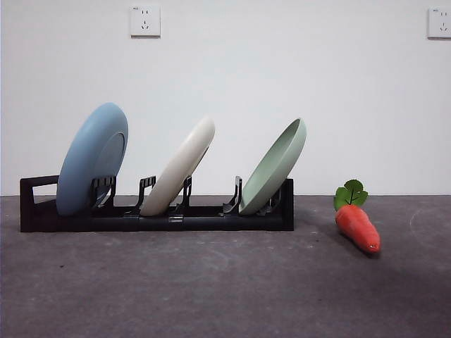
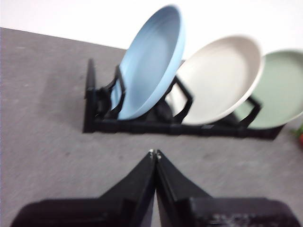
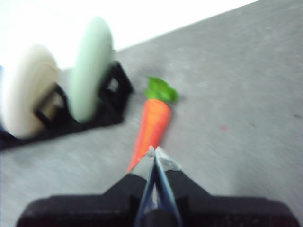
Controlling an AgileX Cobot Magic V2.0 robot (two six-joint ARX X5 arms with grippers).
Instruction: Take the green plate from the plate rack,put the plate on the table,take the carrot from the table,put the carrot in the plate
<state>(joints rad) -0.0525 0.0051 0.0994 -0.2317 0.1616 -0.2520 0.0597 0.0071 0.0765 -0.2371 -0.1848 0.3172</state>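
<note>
Front view, arms: neither arm shows here.
Front view, rack: the plate rack [image 1: 158, 211], long, low and black, stands on the dark grey table [image 1: 225, 289].
Front view, plates: three plates lean in the slots, the light blue plate [image 1: 91, 158] at one end, the cream-white plate [image 1: 180, 165] in the middle, the green plate [image 1: 275, 165], pale sage, at the other end.
Front view, carrot: the carrot [image 1: 358, 225] lies on the table just past the green plate's end of the rack, orange body, green leaves.
Left wrist view, claw: the left gripper [image 2: 155, 153] hovers above bare table, jaws pressed together, holding nothing.
Left wrist view, rack: it stands ahead of the claw tips, apart from them, all three plates blurred.
Right wrist view, claw: the right gripper [image 3: 155, 150] has its jaws closed to a point, empty.
Right wrist view, carrot: it lies just ahead of the tips; blur hides whether they touch.
</note>
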